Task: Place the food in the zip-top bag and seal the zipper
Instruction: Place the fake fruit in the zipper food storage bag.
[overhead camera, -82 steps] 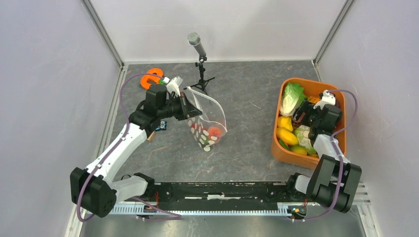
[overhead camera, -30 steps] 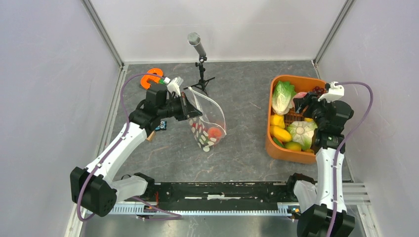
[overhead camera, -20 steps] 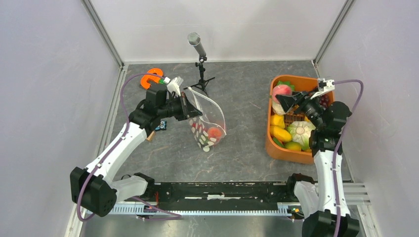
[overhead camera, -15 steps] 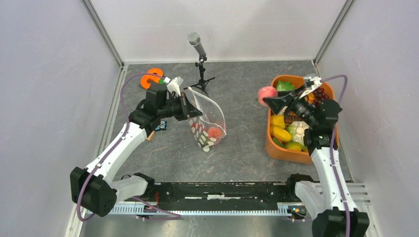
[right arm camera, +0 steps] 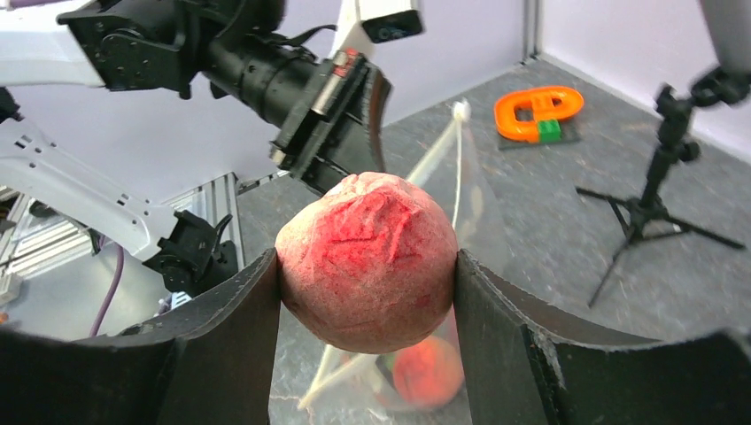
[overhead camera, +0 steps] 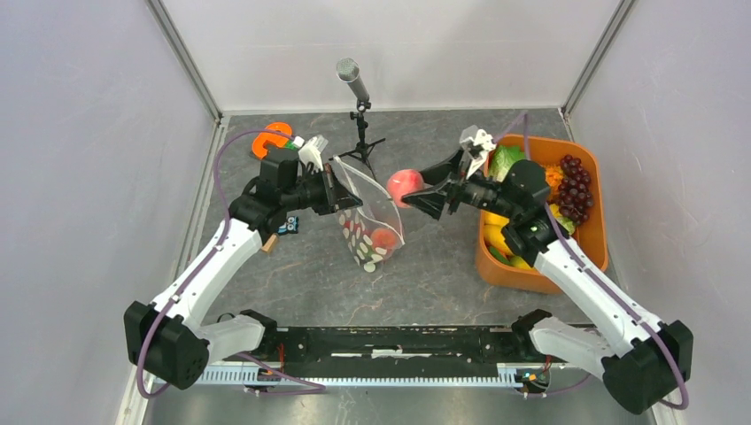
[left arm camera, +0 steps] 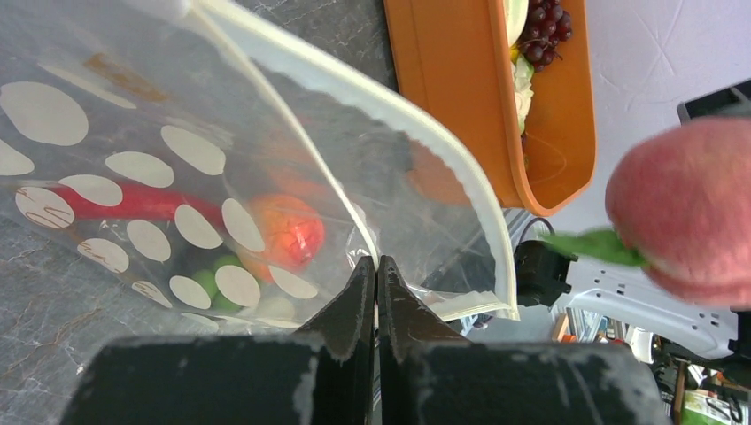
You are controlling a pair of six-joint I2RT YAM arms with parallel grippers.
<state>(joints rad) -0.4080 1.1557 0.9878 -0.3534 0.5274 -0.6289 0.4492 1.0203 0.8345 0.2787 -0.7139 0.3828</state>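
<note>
Holding a pink-red toy peach (right arm camera: pixel 367 261), my right gripper (overhead camera: pixel 414 188) has its two dark fingers spread wide around the fruit, one pad pressed against each side. The peach hangs in the air just beside the open mouth of the zip-top bag (overhead camera: pixel 367 212), between the bag and the orange tub (overhead camera: pixel 531 279). My left gripper (overhead camera: pixel 332 190) is pinched fully together on the bag's near edge, holding it up with its lower end down on the grey table (overhead camera: pixel 425 292). The zipper (left arm camera: pixel 425 142), a whitish strip, curves along the gaping mouth, unsealed. Through the clear, white-dotted plastic I can see a round red-orange piece (left arm camera: pixel 288 232), a long red piece (left arm camera: pixel 133 202) and a small green piece (left arm camera: pixel 208 282) lying inside. In the tub to my right are dark purple grapes (overhead camera: pixel 574 181), pale green lettuce (overhead camera: pixel 505 161) and yellow pieces (overhead camera: pixel 496 239). A microphone (overhead camera: pixel 352 78) on a small tripod stands at the far side of the table, behind the bag.
</note>
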